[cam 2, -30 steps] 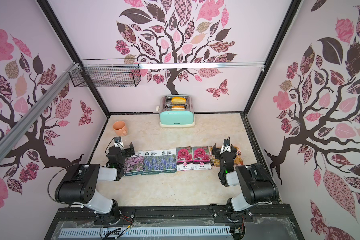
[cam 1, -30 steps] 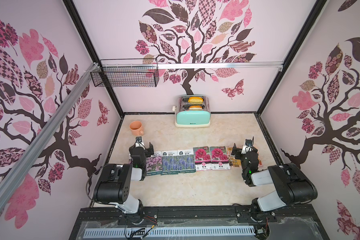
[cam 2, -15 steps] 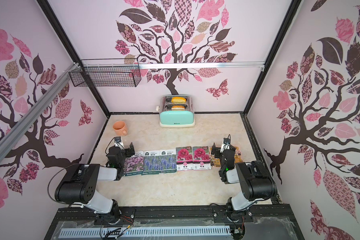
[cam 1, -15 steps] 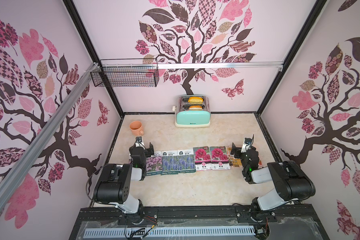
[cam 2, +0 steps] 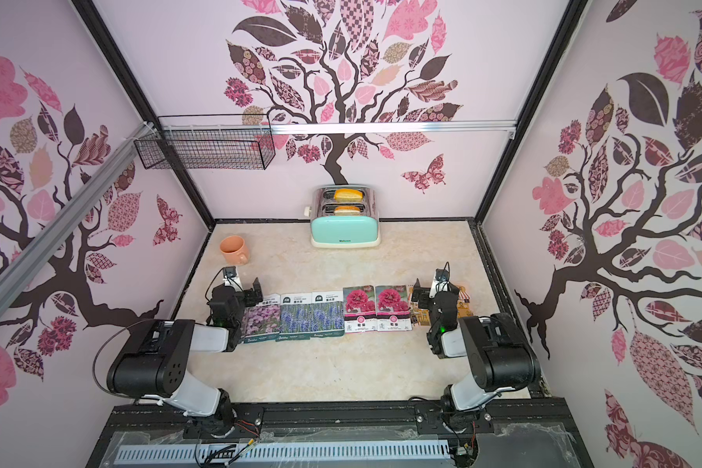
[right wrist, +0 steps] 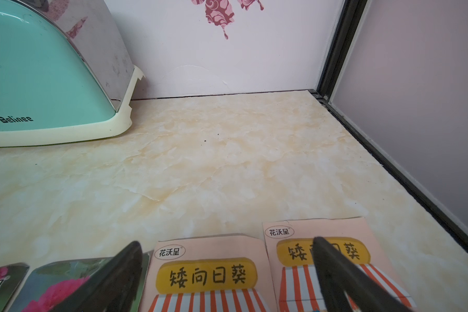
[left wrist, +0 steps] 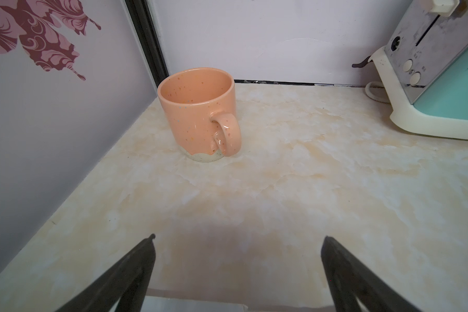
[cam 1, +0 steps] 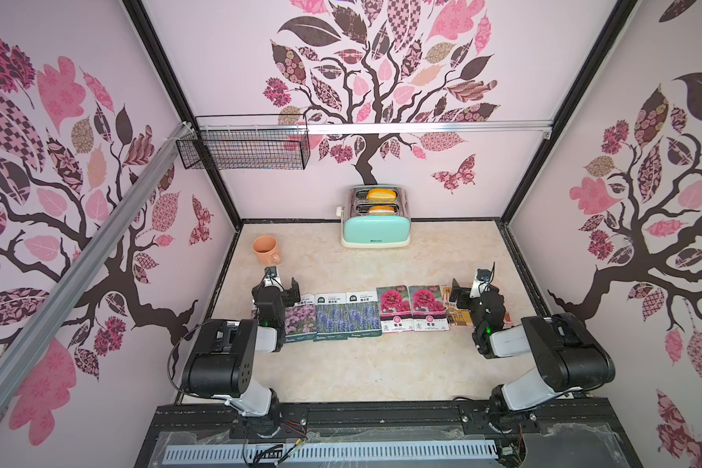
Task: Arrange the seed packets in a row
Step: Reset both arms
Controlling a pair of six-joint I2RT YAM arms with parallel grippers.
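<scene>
The cream marbled tabletop [cam 1: 361,364] bears a mint toaster [cam 1: 375,233]. An orange mug [cam 1: 265,250] stands off the toaster's lever side. The seed packets [cam 1: 347,318] lie flat in a row well in front of the toaster.

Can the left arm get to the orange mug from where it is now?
Probably yes: the left tool stands open, pointing toward the mug, with only bare counter between them.

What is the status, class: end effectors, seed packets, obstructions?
Left end effector open, empty. Right end effector open, empty. Seed packets in one row. Mug, toaster behind, apart.
</scene>
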